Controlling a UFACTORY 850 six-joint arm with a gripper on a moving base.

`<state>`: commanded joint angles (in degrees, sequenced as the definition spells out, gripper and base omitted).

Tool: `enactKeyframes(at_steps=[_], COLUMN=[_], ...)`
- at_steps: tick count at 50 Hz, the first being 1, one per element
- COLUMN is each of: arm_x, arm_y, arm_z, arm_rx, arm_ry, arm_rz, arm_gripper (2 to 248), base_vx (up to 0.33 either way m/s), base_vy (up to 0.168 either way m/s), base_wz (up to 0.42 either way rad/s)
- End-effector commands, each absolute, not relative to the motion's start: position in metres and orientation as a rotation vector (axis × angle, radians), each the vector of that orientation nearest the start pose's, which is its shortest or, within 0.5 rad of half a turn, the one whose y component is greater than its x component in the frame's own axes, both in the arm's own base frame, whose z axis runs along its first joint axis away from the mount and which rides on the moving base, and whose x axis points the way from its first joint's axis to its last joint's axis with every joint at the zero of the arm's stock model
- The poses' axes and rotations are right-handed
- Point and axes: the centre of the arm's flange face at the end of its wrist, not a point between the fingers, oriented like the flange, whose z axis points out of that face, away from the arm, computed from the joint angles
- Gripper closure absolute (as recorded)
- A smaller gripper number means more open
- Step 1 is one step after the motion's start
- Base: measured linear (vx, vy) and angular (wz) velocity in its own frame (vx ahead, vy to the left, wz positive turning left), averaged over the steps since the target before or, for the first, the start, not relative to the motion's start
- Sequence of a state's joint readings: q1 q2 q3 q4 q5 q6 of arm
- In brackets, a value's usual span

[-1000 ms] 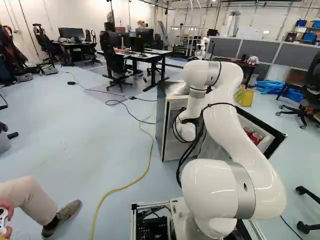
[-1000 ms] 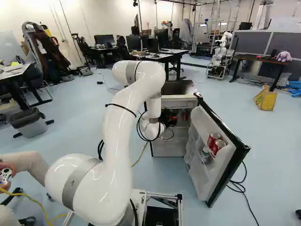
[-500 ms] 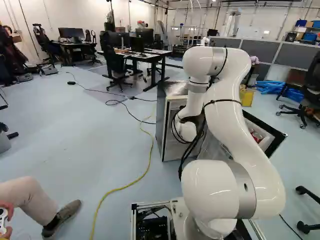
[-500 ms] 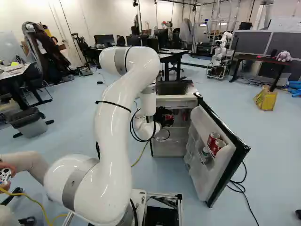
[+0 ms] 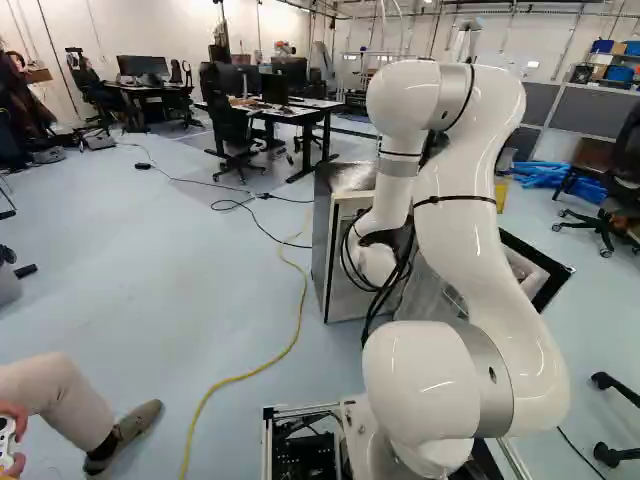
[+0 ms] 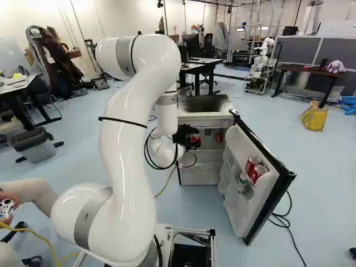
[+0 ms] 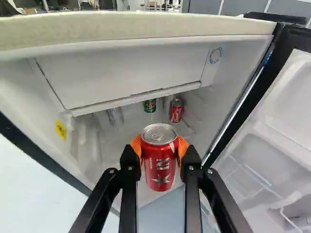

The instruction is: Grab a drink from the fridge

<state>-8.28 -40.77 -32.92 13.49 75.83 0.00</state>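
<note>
Drink can [image 7: 159, 162], red with pale markings, sits in the grip at the open front of the fridge [image 6: 218, 119], below the level of its top; how far clear of the opening it is, I cannot tell. The black gripper [image 6: 194, 139] is closed around the can, an orange pad [image 7: 183, 147] against each side. The can's long axis runs roughly upright, across the line of the fingers, with its silver lid facing up and its base down. The pale markings on its side face back toward the wrist. Inside the fridge, beyond the held can, stand a green can [image 7: 149, 106] and a second red can [image 7: 176, 111], both with lids up, beneath the white compartment [image 7: 126, 73] near the top. The fridge door [image 6: 236, 214] is swung wide open, to the right of the fridge in the right base view, with two red cans [image 6: 257, 174] on its inner side. The white arm [image 6: 125, 178] reaches from the base toward the fridge, bending down beside its front.
</note>
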Motion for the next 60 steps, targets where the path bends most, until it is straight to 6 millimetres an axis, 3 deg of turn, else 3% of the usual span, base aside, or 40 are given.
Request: enactKeyframes(at_steps=[30, 60], arm_x=[0.360, 0.350], arm_y=[-0.053, -0.052], arm_z=[0.228, 0.260], arm_rx=[-2.755, -2.696], arm_ry=[0.421, 0.450], arm_rz=[-1.857, -1.950], arm_gripper=[159, 159], base_vx=[0.000, 0.000], base_vy=[0.000, 0.000], base_wz=[0.000, 0.000])
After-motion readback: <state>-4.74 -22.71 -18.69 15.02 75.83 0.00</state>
